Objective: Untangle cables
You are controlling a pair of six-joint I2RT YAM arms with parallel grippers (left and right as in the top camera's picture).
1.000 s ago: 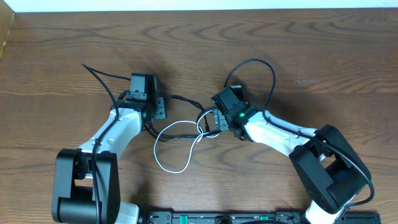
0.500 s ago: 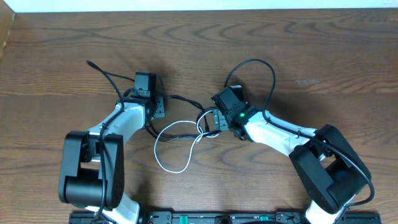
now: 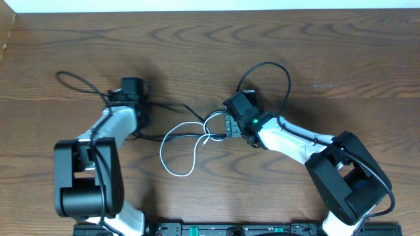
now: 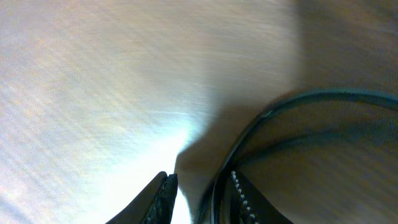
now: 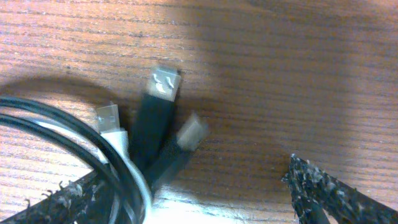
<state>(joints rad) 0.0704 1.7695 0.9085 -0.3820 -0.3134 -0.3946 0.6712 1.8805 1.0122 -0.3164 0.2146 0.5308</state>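
Note:
A white cable (image 3: 164, 157) loops at the table's middle, tangled with black cables (image 3: 216, 118). One black cable (image 3: 174, 103) runs left from the tangle to my left gripper (image 3: 139, 113). In the left wrist view the left gripper (image 4: 200, 180) is nearly closed with this black cable (image 4: 261, 121) between its fingers. My right gripper (image 3: 227, 126) sits at the tangle, open. In the right wrist view the right gripper (image 5: 186, 180) has a white plug (image 5: 111, 121) and two black plugs (image 5: 158, 106) between its fingers.
Another black cable (image 3: 287, 78) arcs up behind the right gripper. The wooden table (image 3: 341, 52) has its far edge along the top. The arm bases and a black rail (image 3: 230, 229) stand at the front edge.
My left gripper has moved left, dragging the black cable with it. The white loop shifted slightly. The right arm has not moved.

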